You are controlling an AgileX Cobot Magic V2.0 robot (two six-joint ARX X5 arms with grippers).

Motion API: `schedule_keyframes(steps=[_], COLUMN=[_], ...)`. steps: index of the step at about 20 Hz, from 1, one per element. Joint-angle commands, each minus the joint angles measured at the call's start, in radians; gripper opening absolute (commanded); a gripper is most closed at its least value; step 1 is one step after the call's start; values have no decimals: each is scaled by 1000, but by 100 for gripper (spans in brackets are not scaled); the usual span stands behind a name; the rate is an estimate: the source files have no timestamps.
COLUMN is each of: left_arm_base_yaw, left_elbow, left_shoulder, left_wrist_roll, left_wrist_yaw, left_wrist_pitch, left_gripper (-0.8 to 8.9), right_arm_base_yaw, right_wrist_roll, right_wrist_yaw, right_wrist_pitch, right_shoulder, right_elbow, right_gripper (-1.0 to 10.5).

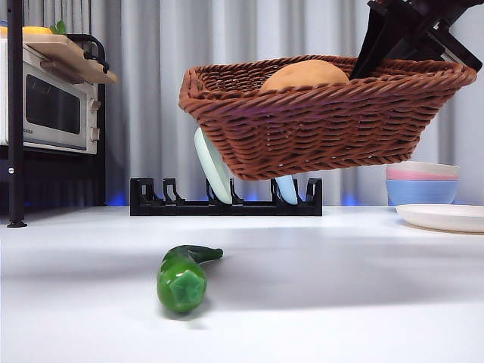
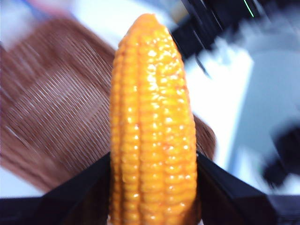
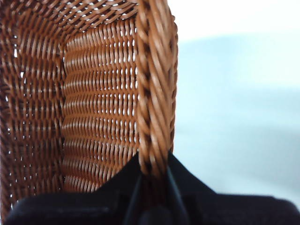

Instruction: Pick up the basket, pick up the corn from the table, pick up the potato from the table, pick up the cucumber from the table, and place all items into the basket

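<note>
The brown wicker basket (image 1: pixel 325 121) hangs in the air above the table, tilted, with the tan potato (image 1: pixel 304 75) inside it. My right gripper (image 1: pixel 378 64) is shut on the basket's rim (image 3: pixel 154 93) at its right side. My left gripper (image 2: pixel 153 187) is shut on the orange-yellow corn (image 2: pixel 152 126) and holds it upright above the basket (image 2: pixel 51 122), which is blurred there; this gripper is out of the front view. The dark green cucumber (image 1: pixel 184 276) lies on the white table (image 1: pixel 340 302) at the front left, its blunt end toward the camera.
A black dish rack (image 1: pixel 225 198) with pale plates stands behind the basket. A toaster oven (image 1: pixel 53 106) on a black shelf stands at the left. Stacked bowls (image 1: pixel 422 181) and a white plate (image 1: pixel 446 218) stand at the right.
</note>
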Motion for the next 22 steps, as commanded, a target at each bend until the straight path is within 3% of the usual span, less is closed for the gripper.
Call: schedule_keyframes(steps=[1, 6, 9, 12, 13, 18, 22], left_arm_base_yaw=[-16, -69, -105, -129, -131, -132, -135], left_elbow=[-4, -3, -3, -3, -3, 1, 95], left_shoulder=[70, 260, 314, 314, 314, 310, 245], left_wrist_roll=[-98, -89, -84, -85, -85, -98, -112], left_wrist_yaw=[-71, -205, -222, -294, -312, -324, -323], left_wrist_pitch=[102, 140, 141, 156, 161, 152, -18], left_gripper=[-7, -7, 40, 503, 534, 534, 533], right_arm_base_yaw=[9, 16, 16, 16, 16, 16, 12], right_wrist_roll=[10, 10, 10, 10, 10, 10, 10], right_wrist_yaw=[-9, -8, -8, -8, -9, -8, -7], right_wrist_pitch=[18, 18, 18, 18, 18, 18, 26], right_shoulder=[-4, -4, -4, -4, -4, -4, -4], right_elbow=[1, 1, 1, 1, 1, 1, 1], right_gripper=[-16, -16, -16, -16, -16, -16, -16])
